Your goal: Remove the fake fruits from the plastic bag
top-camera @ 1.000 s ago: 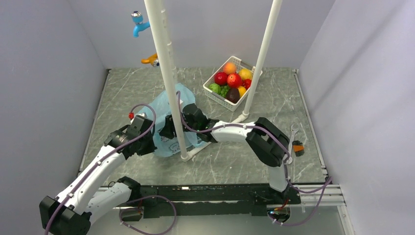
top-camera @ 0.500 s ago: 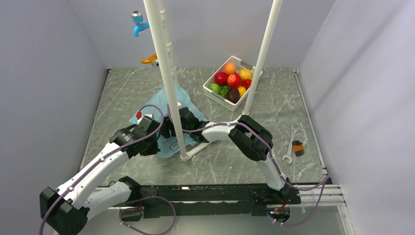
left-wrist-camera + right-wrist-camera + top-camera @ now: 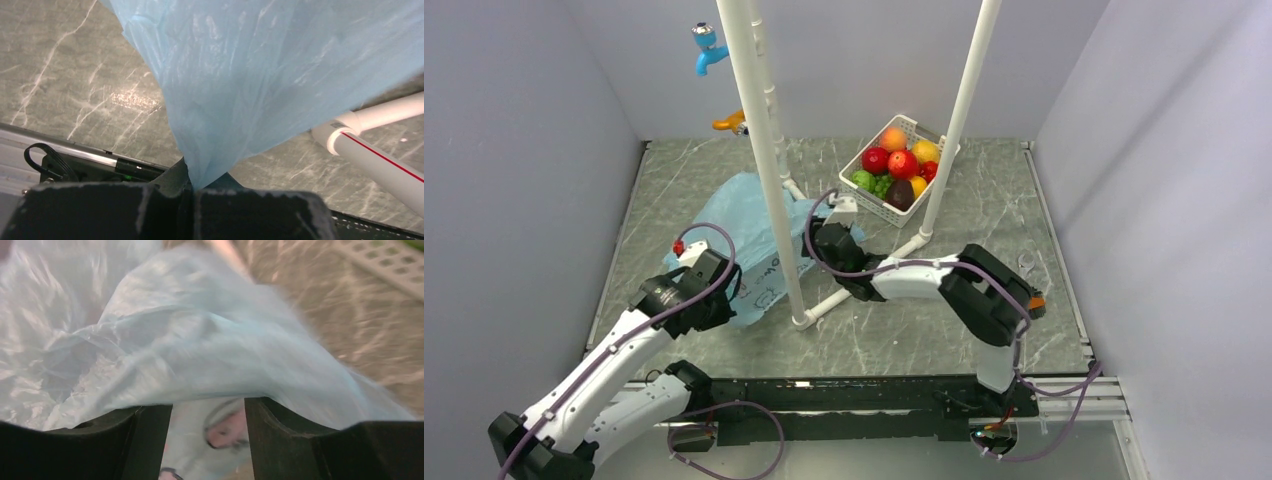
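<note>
- A black rail [image 3: 854, 398] runs along the near edge of the table [image 3: 674, 170], whose top is grey stone-patterned with pale veins.
- The left hand [image 3: 191, 186] is near-left, its fingers pressed together and pinching a gathered corner of the plastic bag [image 3: 744, 212].
- From that pinch the light-blue crinkly film fans out towards the far side, lying left of the middle of the table. Its white printed panel [image 3: 769, 285] faces up near the foot of the left white pipe [image 3: 764, 150].
- The right hand [image 3: 207, 437] is at the bag's right side with its fingers spread. The film is draped over their tips and the pink-and-black print shows in the gap. This view is blurred.
- I cannot tell whether any fruit lies inside the bag.
- A second white pipe [image 3: 959, 110] rises right of the middle.
- At the far side, between the pipes, stands a white slotted basket [image 3: 869, 207] holding fake fruits [image 3: 902, 163], red and orange, with green and dark ones.
- Plain pale grey walls [image 3: 514, 150] close in the left, far and right sides.
- A small blue object [image 3: 707, 48] and an orange one [image 3: 731, 122] show at the far wall.
</note>
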`<state>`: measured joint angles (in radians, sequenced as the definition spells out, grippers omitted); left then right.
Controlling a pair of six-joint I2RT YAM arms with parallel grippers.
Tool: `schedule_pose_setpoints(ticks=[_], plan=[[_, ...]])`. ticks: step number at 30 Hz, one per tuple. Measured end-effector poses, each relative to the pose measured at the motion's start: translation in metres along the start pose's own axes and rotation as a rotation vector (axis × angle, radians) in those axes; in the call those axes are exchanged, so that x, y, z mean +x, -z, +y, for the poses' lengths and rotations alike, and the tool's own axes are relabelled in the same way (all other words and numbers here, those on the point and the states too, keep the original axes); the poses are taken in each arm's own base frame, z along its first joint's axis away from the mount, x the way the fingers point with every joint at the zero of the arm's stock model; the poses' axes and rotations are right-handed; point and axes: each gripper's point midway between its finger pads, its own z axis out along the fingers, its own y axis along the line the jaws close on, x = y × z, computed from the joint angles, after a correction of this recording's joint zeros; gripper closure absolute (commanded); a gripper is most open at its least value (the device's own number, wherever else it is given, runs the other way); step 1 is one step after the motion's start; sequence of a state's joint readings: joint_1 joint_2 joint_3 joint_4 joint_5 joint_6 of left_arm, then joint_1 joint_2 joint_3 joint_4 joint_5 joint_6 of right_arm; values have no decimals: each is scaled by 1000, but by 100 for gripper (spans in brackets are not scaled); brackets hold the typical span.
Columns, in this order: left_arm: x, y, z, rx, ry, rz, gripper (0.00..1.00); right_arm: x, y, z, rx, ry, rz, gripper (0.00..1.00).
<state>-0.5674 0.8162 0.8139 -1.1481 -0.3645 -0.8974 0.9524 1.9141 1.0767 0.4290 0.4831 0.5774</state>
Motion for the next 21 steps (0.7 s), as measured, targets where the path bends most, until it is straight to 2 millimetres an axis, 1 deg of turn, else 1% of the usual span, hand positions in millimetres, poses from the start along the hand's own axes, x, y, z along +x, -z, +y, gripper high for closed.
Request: schedule_pose_setpoints(ticks=[1,5,8,9,11,13,14,15,16,18,19,20,21], plan=[[2,-2,1,-9,1,9,100,-13,6,-8,28,-14,-36,44],[15,-14,1,-19,-12,53,100,-51,31,-28,98,-47,-139,45],[21,-18,-8,48,-21,63,100,-79,55,-40,136,-67,-216,45],[22,-18,-12,76,-28,63,96,-87,64,-44,146,-71,-239,44],[21,-15,-23,146,-50,62,77,-101,77,-51,151,-81,-272,41],[19,-12,-32,192,-67,62,50,-114,84,-54,123,-82,-273,34],[19,-11,-37,215,-69,65,42,-119,84,-55,91,-77,-259,29],[18,-10,-40,229,-78,64,36,-124,83,-56,50,-73,-238,21],[18,-8,-42,247,-84,67,31,-125,82,-57,17,-67,-218,14],[18,-3,-46,280,-86,67,24,-121,81,-54,-86,-30,-143,2],[19,0,-47,297,-87,65,22,-113,83,-50,-140,1,-95,1],[19,4,-47,313,-84,64,7,-103,86,-44,-190,39,-47,1],[19,8,-47,331,-80,55,1,-93,89,-37,-238,84,3,1]])
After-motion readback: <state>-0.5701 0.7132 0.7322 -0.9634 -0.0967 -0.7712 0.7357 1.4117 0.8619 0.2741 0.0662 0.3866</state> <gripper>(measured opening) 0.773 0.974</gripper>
